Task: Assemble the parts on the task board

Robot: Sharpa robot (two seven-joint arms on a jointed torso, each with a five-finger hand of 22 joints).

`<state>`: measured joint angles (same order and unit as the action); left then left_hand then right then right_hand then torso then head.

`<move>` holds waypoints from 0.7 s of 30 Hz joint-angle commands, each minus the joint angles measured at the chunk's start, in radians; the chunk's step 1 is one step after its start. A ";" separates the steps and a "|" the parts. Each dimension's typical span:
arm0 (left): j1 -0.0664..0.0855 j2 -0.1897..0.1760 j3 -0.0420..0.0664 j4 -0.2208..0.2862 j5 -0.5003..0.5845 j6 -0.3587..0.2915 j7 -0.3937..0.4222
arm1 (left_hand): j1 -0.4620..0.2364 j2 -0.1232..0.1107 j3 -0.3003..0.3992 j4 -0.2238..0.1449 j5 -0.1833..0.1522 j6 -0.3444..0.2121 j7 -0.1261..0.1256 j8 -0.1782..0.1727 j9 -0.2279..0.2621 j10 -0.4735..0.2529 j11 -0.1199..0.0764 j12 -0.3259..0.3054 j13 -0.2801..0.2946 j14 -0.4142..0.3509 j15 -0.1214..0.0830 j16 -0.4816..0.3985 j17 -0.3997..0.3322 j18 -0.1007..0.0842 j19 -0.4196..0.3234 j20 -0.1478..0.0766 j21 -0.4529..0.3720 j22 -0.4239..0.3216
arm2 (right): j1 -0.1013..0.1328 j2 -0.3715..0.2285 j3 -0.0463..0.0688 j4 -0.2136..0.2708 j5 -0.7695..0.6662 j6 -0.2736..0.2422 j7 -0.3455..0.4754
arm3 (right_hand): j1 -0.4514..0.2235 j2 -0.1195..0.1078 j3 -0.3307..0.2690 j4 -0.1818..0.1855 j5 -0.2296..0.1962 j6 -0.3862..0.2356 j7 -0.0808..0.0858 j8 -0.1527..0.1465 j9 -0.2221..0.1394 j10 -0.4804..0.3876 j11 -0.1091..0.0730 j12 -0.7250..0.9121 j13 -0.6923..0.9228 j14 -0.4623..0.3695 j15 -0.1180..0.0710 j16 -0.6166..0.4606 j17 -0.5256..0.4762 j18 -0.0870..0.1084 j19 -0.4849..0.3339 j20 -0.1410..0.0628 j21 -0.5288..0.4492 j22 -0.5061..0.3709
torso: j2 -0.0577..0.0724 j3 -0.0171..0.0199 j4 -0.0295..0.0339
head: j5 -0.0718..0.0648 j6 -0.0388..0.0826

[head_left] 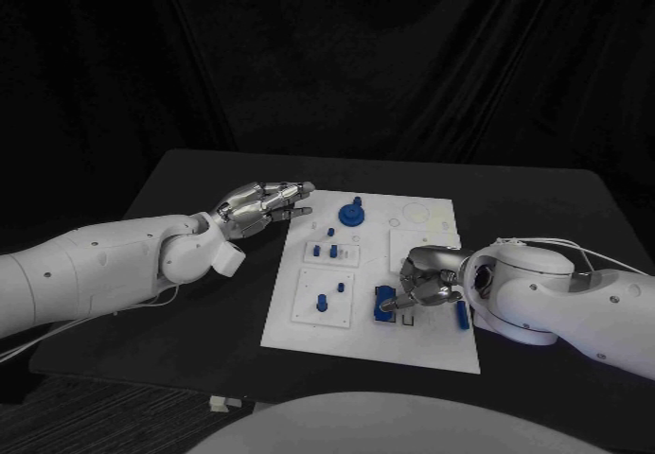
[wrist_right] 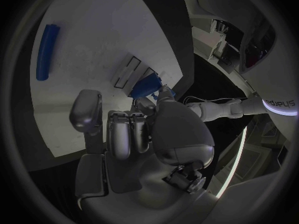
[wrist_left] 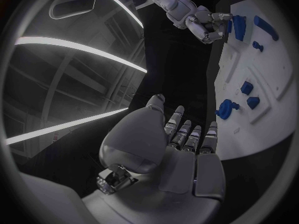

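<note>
Right hand (head_left: 420,282) is curled down on the task board (head_left: 423,352), thumb tip pressing on a blue block (head_left: 385,305) by the near-right slots. A blue bar (head_left: 462,316) lies just beside it near the board's right edge. Left hand (head_left: 262,205) hovers unclenched, holding nothing, off the far-left corner over bare black table (head_left: 204,180), near the blue round knob (head_left: 352,215).

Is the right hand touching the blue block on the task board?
Touching: in the right wrist view, the right hand's thumb tip meets the blue block on the task board.
</note>
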<state>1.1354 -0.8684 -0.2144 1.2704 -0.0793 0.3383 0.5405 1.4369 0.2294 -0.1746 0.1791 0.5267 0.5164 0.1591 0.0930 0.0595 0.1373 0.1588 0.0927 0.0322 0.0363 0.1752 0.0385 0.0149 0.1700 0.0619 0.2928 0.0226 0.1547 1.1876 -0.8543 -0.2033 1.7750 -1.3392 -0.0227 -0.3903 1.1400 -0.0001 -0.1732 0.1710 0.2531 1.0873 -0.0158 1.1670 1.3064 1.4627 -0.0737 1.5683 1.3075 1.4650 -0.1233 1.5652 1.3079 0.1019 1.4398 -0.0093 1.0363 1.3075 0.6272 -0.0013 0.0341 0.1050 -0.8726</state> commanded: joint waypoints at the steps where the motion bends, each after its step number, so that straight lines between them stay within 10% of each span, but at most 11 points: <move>1: -0.001 0.001 0.001 0.000 0.006 0.015 0.012 | 0.010 0.004 0.004 0.000 0.005 0.007 0.012 0.006 0.001 0.005 0.002 0.006 0.001 0.005 0.001 0.004 0.001 -0.009 0.007 0.001 0.006 0.000 | -0.008 -0.001 -0.004 -0.007 -0.026 0.023 -0.012 | 0.016 -0.003 0.010 -0.001 0.009 -0.010 -0.001 -0.011 0.116 0.108 -0.007 0.003 0.263 0.106 -0.007 0.006 0.263 -0.004 -0.002 -0.006 -0.008 0.134 | 0.000 0.0001 -0.0007 | 0.000 0.000; 7: -0.002 0.002 0.001 -0.001 0.006 0.017 0.008 | 0.010 0.004 0.004 0.000 0.005 0.007 0.012 0.006 0.001 0.005 0.002 0.006 0.001 0.005 0.001 0.004 0.001 -0.009 0.007 0.001 0.006 0.000 | -0.009 -0.005 -0.004 -0.006 -0.026 0.029 -0.010 | 0.045 -0.006 0.028 -0.016 0.044 -0.042 0.000 -0.036 0.106 0.108 -0.006 0.003 0.263 0.106 -0.006 0.006 0.263 -0.003 -0.006 -0.006 -0.018 0.131 | 0.000 0.0002 -0.0005 | 0.000 0.000; 21: -0.002 0.000 0.001 0.000 0.006 0.018 0.002 | 0.009 0.003 0.004 0.000 0.004 0.007 0.013 0.007 0.001 0.006 0.003 0.007 0.001 0.007 0.002 0.006 0.002 -0.009 0.008 0.001 0.007 0.002 | -0.009 -0.006 -0.004 -0.004 -0.026 0.051 -0.006 | 0.072 -0.012 0.044 -0.030 -0.046 -0.087 0.005 -0.086 0.090 0.108 -0.002 0.003 0.263 0.106 -0.003 0.006 0.263 -0.002 -0.008 -0.003 -0.025 0.130 | 0.000 0.0000 0.0000 | 0.002 0.000</move>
<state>1.1351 -0.8688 -0.2144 1.2682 -0.0794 0.3424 0.5345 1.4369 0.2294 -0.1747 0.1791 0.5266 0.5164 0.1591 0.0930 0.0593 0.1373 0.1588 0.0964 0.0320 0.0363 0.1752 0.0385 0.0156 0.1700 0.0618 0.2928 0.0226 0.1555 1.1875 -0.8591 -0.1990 1.7760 -1.3422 -0.0186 -0.3689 1.2006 -0.0103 -0.1394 0.1457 0.2112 1.0064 -0.0110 1.0863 1.3099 1.4627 -0.0737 1.5683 1.3074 1.4650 -0.1232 1.5652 1.3077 0.1019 1.4363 -0.0127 1.0164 1.3074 0.6276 -0.0012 0.0336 0.1058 -0.8726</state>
